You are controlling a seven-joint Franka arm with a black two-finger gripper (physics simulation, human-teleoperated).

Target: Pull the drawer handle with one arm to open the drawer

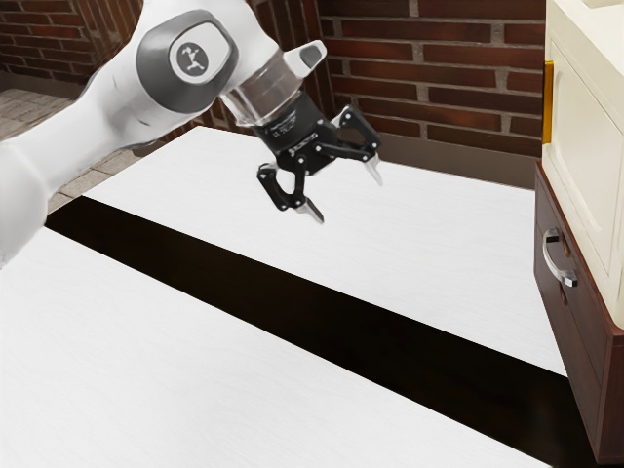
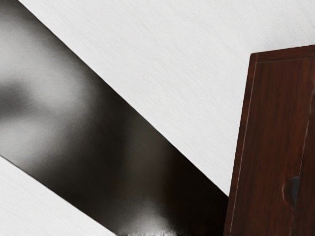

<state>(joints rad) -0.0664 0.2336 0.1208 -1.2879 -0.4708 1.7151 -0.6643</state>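
Brick wall (image 1: pixel 458 58) stretches across the top of the exterior view, behind a white tabletop (image 1: pixel 146 341) crossed by a black band (image 1: pixel 322 317) that slants from the left toward the lower right. My pale arm (image 1: pixel 93 122) comes in from the left, and my black pincer (image 1: pixel 346 193) hangs over the tabletop near the upper middle, its two fingers spread apart. Well away from it, toward the right edge, a curved silver handle (image 1: pixel 558 261) sits on the dark brown drawer front (image 1: pixel 587 327). Above that stands a cream cabinet (image 1: pixel 600 166) with a gold strip (image 1: pixel 548 102). From my wrist, I see the band meeting dark wood, which bears a rounded dark shape (image 2: pixel 294 191) I can't identify.
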